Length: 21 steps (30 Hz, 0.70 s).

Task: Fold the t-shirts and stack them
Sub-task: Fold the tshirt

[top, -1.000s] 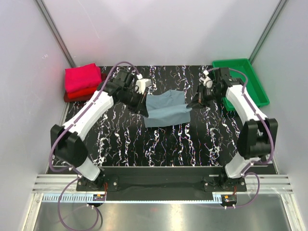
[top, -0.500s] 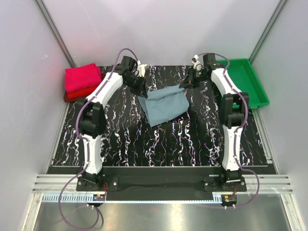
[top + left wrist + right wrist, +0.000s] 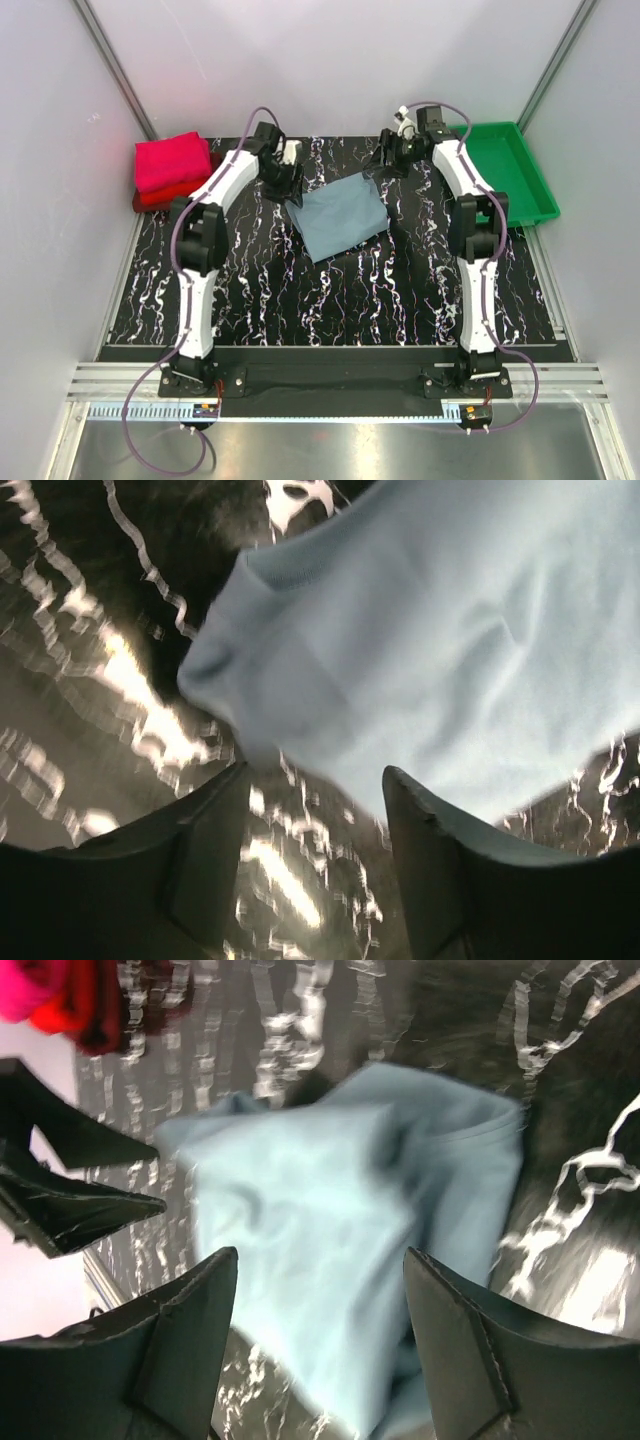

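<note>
A dusty grey-blue t-shirt lies folded and flat on the black marbled table, a little past its middle. My left gripper hovers open just off the shirt's far left corner. The left wrist view has this gripper with only table between its fingers and the shirt lying just beyond them. My right gripper stands open over the far right corner. In the right wrist view its gripper frames the shirt below without touching it. A folded magenta-pink shirt rests on a red one at the far left.
A green plastic tray sits at the far right corner, beside the right arm. Grey walls close the table on three sides. The pink and red stack shows in the right wrist view's top left corner, with the left gripper's fingers below it.
Both grippers were shut on the grey-blue shirt's corners and now stand open, having let go. The arms reached farther across the table, and the shirt has settled flat.
</note>
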{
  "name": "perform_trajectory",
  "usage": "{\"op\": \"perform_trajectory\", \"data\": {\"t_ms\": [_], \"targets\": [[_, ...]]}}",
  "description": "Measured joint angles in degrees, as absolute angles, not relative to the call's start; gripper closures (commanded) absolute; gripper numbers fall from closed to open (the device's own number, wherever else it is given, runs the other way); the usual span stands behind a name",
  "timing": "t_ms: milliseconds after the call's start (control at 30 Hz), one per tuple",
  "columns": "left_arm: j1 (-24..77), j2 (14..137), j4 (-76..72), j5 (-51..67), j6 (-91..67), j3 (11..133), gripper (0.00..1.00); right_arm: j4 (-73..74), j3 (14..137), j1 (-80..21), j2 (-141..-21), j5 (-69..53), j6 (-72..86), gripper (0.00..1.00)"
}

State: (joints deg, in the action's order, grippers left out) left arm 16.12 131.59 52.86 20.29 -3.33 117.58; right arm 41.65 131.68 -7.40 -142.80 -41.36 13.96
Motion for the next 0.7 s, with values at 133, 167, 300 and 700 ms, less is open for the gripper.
{"op": "perform_trajectory", "data": {"t_ms": [133,167,300,700], "targets": [[16.23,123.48,53.95,17.69,-1.98,114.32,0.08,41.87,125.69,-7.4,-131.79,-41.08,12.1,0.27],[16.23,121.21,54.3,17.63,-1.39,114.15,0.07,41.78,124.51,-7.4,-128.86,-41.21,11.7,0.27],[16.08,113.32,53.69,19.55,-1.13,112.95,0.04,40.34,118.87,-7.57,-119.15,-43.79,11.31,0.28],[15.49,120.79,52.03,26.0,-7.94,101.84,0.04,43.05,113.36,-9.76,-134.26,-47.11,10.15,0.31]]}}
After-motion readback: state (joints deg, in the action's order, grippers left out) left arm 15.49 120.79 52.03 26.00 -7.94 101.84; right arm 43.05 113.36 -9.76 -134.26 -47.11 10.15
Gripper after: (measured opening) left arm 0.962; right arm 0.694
